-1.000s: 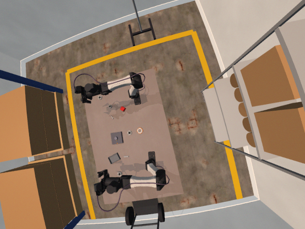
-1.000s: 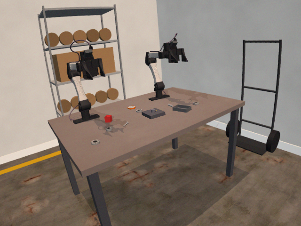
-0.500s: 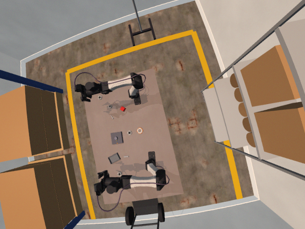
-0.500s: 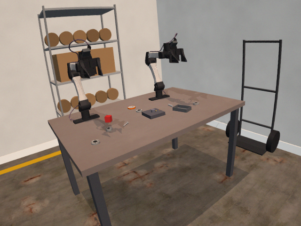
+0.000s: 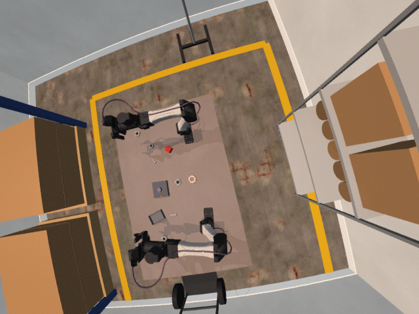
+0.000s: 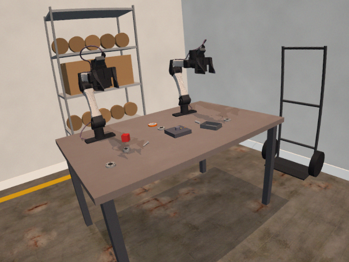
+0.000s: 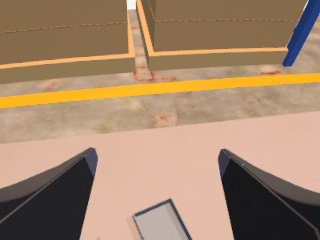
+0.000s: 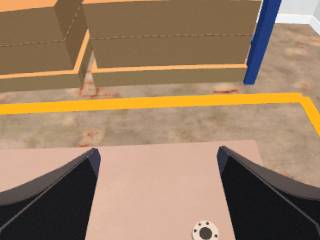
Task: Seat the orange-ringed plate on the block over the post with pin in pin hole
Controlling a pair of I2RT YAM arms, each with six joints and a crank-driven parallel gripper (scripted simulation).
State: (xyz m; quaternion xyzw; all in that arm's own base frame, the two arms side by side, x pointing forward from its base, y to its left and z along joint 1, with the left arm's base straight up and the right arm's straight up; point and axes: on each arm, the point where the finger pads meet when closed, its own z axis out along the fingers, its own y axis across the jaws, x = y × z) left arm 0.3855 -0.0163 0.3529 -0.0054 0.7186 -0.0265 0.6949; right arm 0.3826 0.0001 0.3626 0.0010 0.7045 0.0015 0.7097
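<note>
Nothing was seated: the orange-ringed plate (image 5: 192,178) (image 6: 152,124) lay on the bench (image 5: 206,135) (image 6: 157,158) (image 7: 160,170) (image 8: 150,185), left of the block (image 5: 156,193) (image 6: 178,131) in the exterior view. Left tool (image 5: 135,249) (image 6: 206,71) (image 7: 158,151) and right tool (image 5: 111,129) (image 6: 108,88) (image 8: 158,151) stood open, empty; grasping, aligning, seating and release remained.

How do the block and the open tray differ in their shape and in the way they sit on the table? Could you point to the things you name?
The block (image 5: 163,193) (image 6: 173,133) has a post standing on its top, while the tray (image 5: 157,216) (image 6: 210,129) is hollow with raised walls. In the top view, the tray looks oblong, the block nearly square. Both are dark grey.
</note>
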